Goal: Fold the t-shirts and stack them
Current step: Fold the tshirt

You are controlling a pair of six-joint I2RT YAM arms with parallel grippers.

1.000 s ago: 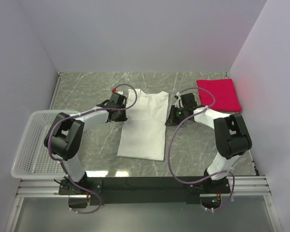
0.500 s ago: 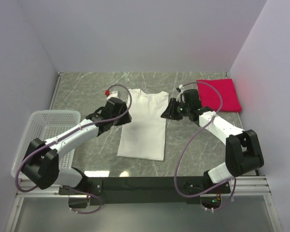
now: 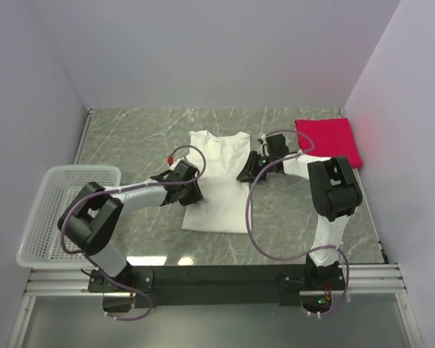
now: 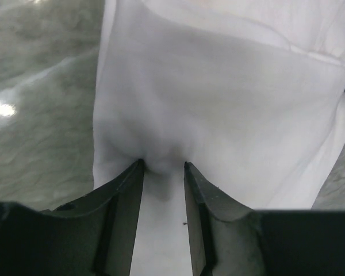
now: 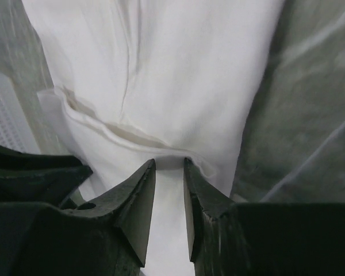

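White t-shirt (image 3: 217, 181) lies on the surface (image 3: 130, 145), and we have the left tool (image 4: 163, 165) and the right tool (image 5: 169, 162) at its opposite edges, both partly open.

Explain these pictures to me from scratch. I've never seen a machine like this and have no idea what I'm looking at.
This is a robot: a left arm and a right arm bolted at the near edge of a marble-patterned table. The wide picture comes from a fixed camera above and behind them. The two close-ups come from cameras on the wrists, so the dark prongs at the bottom are each arm's own two-finger tool. In the middle lies a white t-shirt, at the far right a red t-shirt folded square, and at the left a white mesh basket. The left tool is at the white t-shirt's left edge and the right tool at its right edge, with the fingertips of both apart. Nothing is held.
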